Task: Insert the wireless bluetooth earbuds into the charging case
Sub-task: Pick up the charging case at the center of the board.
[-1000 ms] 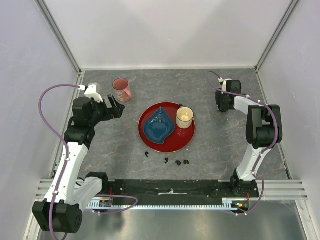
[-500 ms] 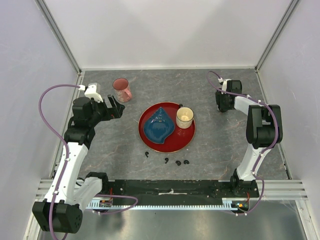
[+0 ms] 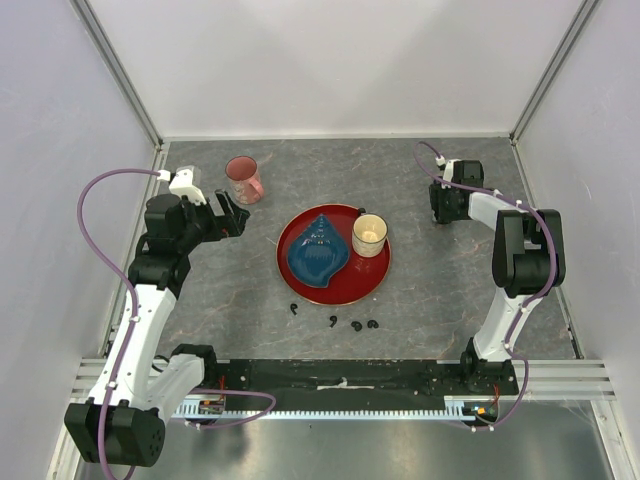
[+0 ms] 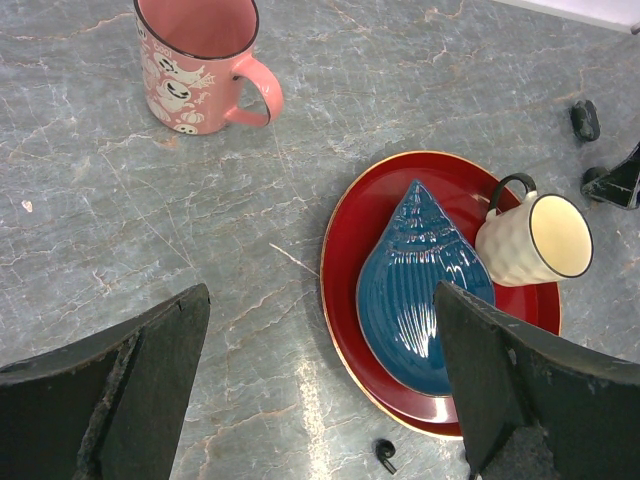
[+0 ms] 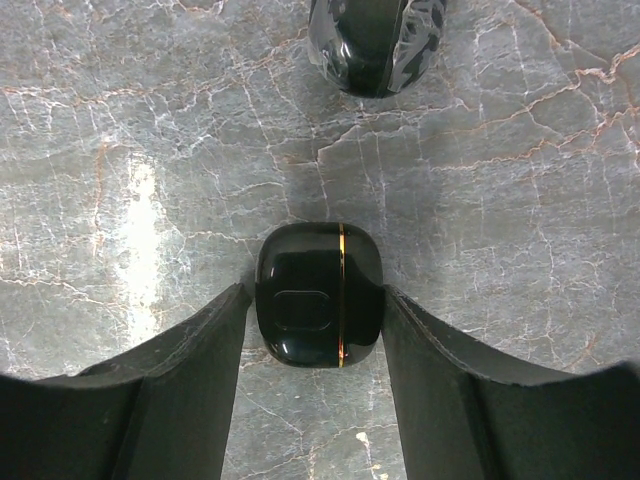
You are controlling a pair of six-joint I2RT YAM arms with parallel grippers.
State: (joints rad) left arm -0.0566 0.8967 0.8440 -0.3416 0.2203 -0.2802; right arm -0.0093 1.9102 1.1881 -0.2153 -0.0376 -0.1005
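Note:
Four tiny black earbuds lie on the table in front of the red plate: one at the left (image 3: 293,308), one beside it (image 3: 331,321), and a pair at the right (image 3: 365,325). The left one shows in the left wrist view (image 4: 383,456). A glossy black charging case with a gold seam (image 5: 318,270) lies closed on the table at the far right. My right gripper (image 5: 316,292) (image 3: 443,212) has both fingers against its sides. A second black case (image 5: 372,40) (image 4: 585,118) lies just beyond it. My left gripper (image 4: 320,292) (image 3: 232,215) is open and empty, above the table left of the plate.
A red plate (image 3: 372,284) in the middle holds a blue shell-shaped dish (image 3: 318,252) and a cream cup (image 3: 368,235). A pink mug (image 3: 243,179) stands at the far left, just beyond my left gripper. Walls enclose the table on three sides.

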